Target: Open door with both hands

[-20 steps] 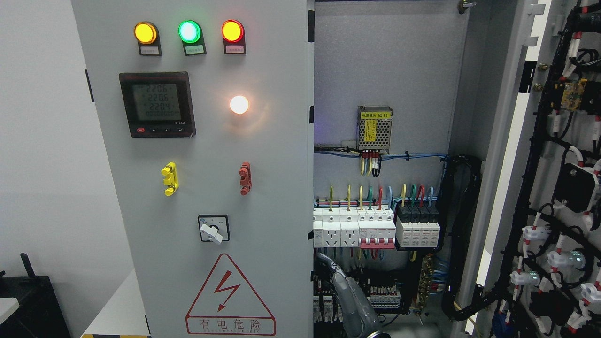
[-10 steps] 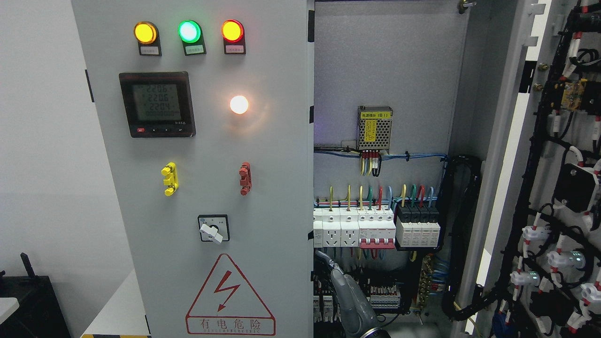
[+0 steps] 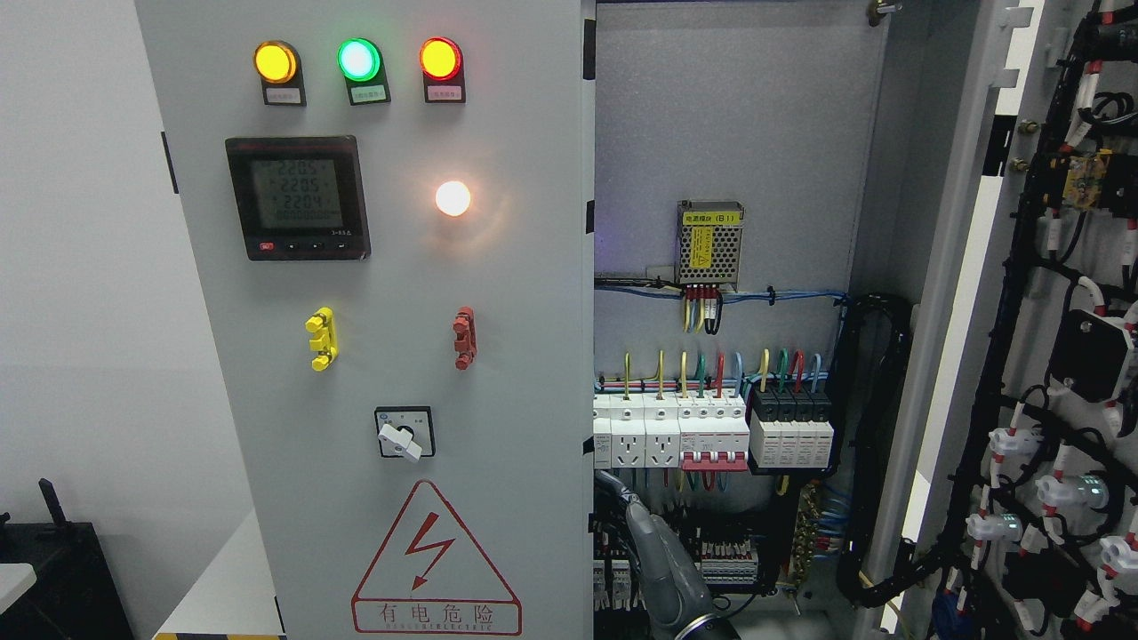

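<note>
— Fingers (image 3: 620, 496) of the right hand (image 3: 662, 569), lower centre: gripping anything?
— Cannot tell; they point up beside the left door (image 3: 400, 267) edge. The hand has barely crept upward, that door stays shut, and the right door (image 3: 956, 267) stands open.

Matt grey painted metal door (image 3: 391, 267); glossy plastic meter (image 3: 297, 197) face.

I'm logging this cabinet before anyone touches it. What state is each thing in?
Grey left cabinet door: closed.
Grey right cabinet door: swung open, wiring exposed.
Yellow, green and red indicator lamps: all lit.
Round white lamp: lit.
Black digital meter: display on.
White rotary switch: pointing lower right.
Grey robot hand: at left door's edge.
</note>
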Tool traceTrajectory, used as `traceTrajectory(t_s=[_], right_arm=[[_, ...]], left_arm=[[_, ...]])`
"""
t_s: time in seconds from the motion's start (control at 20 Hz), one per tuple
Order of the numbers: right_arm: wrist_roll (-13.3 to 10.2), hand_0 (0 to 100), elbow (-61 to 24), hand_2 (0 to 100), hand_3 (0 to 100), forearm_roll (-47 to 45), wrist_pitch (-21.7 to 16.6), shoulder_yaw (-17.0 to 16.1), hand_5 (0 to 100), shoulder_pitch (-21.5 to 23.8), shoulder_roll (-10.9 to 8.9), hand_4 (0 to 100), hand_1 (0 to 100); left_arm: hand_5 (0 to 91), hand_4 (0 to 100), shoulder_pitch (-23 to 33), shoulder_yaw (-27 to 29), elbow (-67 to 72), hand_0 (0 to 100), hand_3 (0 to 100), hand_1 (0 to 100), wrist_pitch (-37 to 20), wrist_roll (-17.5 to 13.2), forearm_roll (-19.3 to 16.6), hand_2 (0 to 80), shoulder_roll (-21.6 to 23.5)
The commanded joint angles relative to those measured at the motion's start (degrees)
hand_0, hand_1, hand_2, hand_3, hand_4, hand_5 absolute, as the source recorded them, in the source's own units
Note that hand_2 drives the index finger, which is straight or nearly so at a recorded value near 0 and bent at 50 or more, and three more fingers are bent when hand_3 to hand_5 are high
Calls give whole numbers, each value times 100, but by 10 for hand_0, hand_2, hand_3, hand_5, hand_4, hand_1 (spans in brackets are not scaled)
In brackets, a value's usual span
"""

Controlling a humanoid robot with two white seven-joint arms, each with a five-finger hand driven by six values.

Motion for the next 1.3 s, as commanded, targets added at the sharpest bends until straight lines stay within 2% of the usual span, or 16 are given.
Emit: traceTrajectory(t_s=[0.0, 1.25], right_arm=[[5, 0, 42, 0, 0, -206, 46, 65, 0, -25, -170, 0, 0], [102, 0, 42, 0, 0, -575, 213, 179, 0, -157, -205, 0, 0]], left_arm=[[0, 42, 0, 3, 0, 0, 0, 0, 0, -4, 1, 0, 0], [0, 42, 0, 3, 0, 0, 0, 0, 0, -4, 1, 0, 0]])
